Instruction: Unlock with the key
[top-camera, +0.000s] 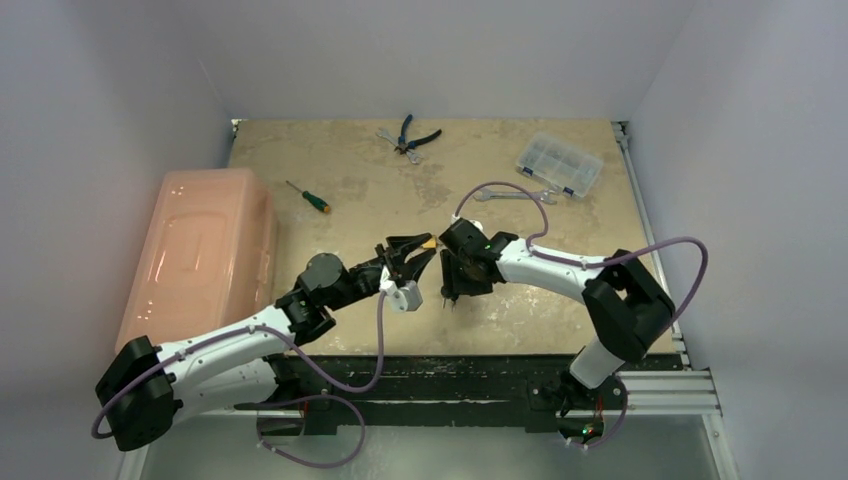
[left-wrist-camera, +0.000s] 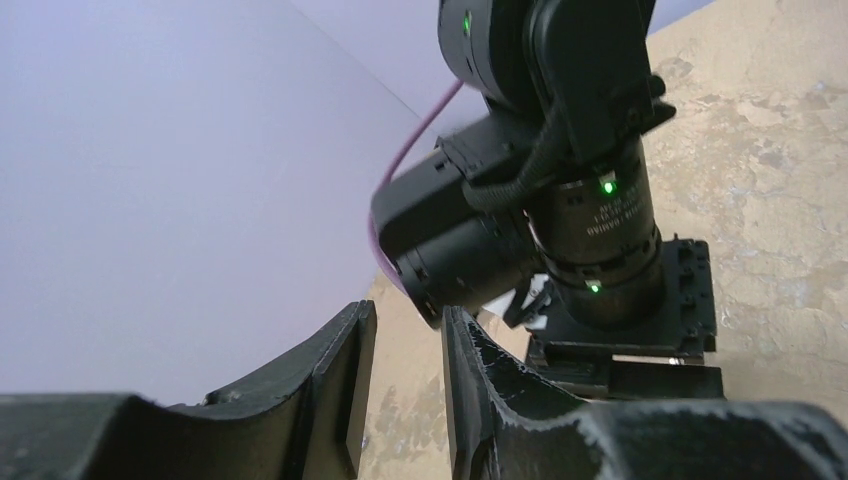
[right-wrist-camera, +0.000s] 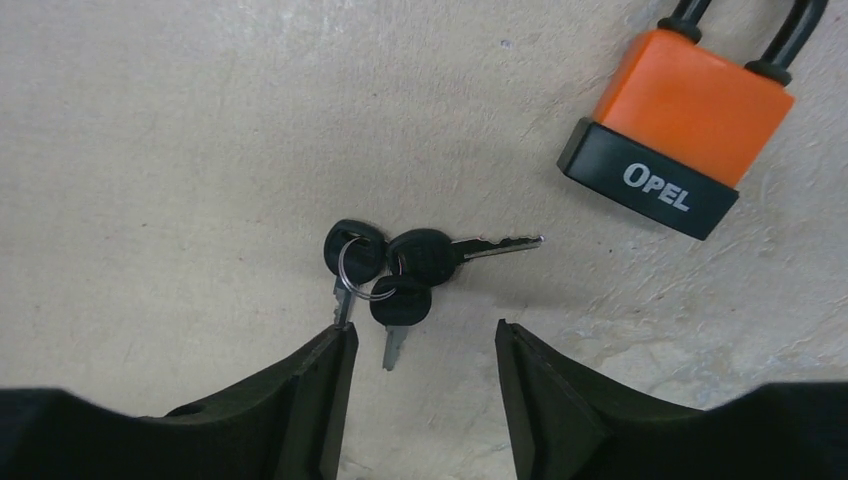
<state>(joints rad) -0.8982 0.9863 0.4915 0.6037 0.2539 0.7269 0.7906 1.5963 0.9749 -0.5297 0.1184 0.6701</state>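
As key bunch (right-wrist-camera: 385, 270) lies flat just beside black base of padlock (right-wrist-camera: 680, 130), right gripper (right-wrist-camera: 422, 335) hangs over it, jaws apart, empty. Keys light, stiff, thin, probably slippery: pinch black head. Left gripper (left-wrist-camera: 405, 315) near padlock, narrow gap, nothing inside

Workshop: bench (top-camera: 340, 165), pliers (top-camera: 415, 135), screwdriver (top-camera: 306, 197), wrench (top-camera: 515, 196)

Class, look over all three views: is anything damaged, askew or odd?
One thing: in the left wrist view, the left gripper has a ragged inner edge on one of its fingers, as if worn. The keys and padlock lie flat, apart.
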